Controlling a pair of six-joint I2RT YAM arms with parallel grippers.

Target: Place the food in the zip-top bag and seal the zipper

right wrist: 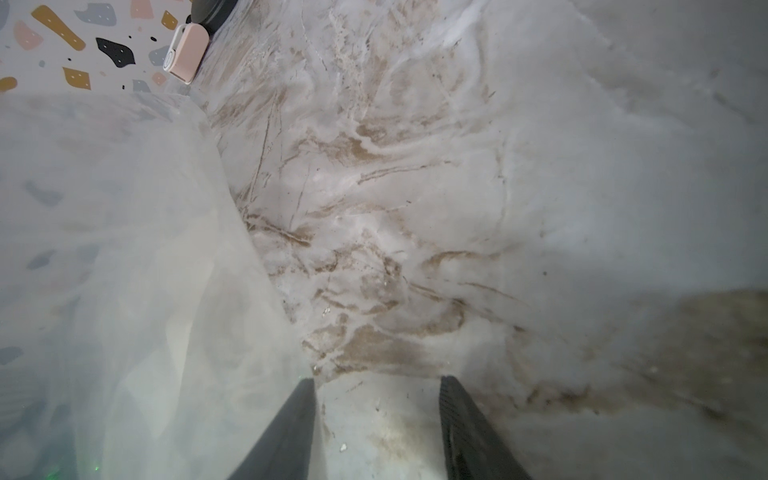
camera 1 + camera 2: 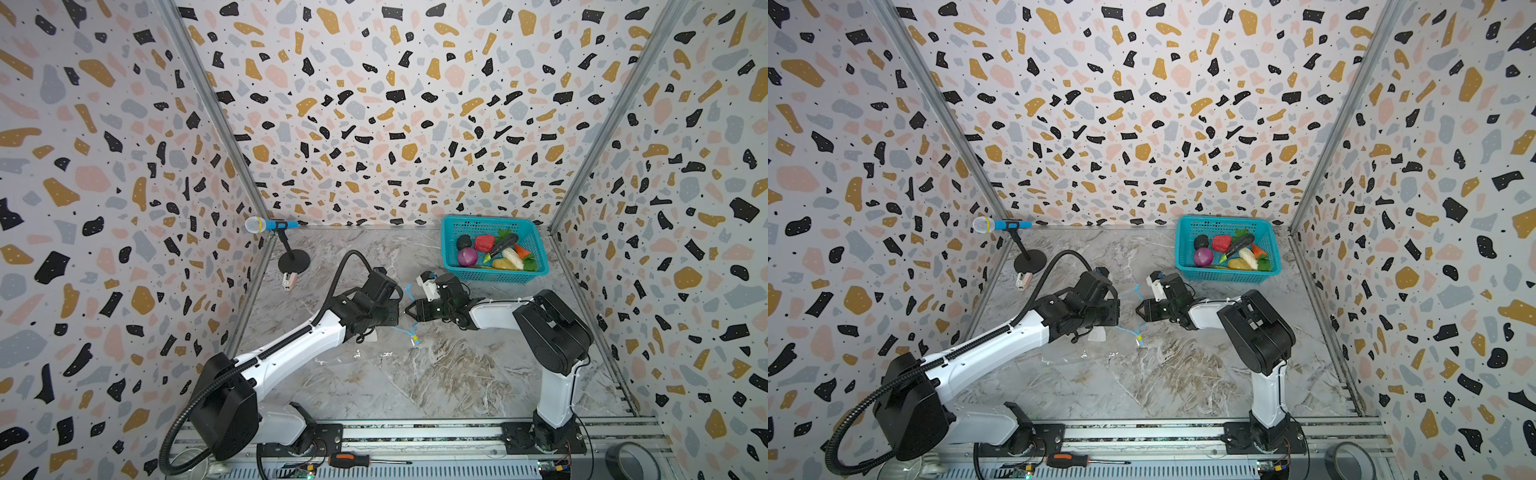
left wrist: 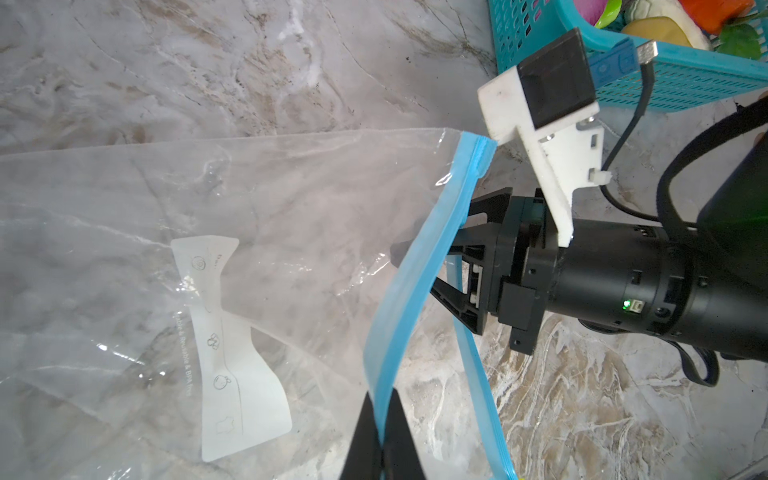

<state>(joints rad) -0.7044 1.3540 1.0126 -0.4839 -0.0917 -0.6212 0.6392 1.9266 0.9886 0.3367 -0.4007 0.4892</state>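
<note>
Clear crinkly plastic of the zip-top bag [image 3: 257,199] lies spread on the marble table [image 2: 415,386] between our two arms, and its white label [image 3: 237,365] shows through the film. We see the left gripper [image 3: 380,442] pinched tight on one light-blue lip of the zipper [image 3: 395,332], so the two lips stand parted and the mouth gapes. The small yellow slider [image 2: 1139,338] sits at the zipper's near end in both top views. Our right gripper [image 3: 415,270] reaches into that gap from the opposite side. Its jaws are spread apart, and we can make out nothing clamped between them. From its own wrist view the dark fingers [image 1: 291,432] stand wide, with hazy plastic along one side. We find the food [image 2: 494,249] heaped in the teal mesh basket [image 2: 490,276] at the table's far right corner, red pepper [image 2: 484,242] and purple onion [image 2: 467,257] among it, just beyond the right arm and apart from the bag.
</note>
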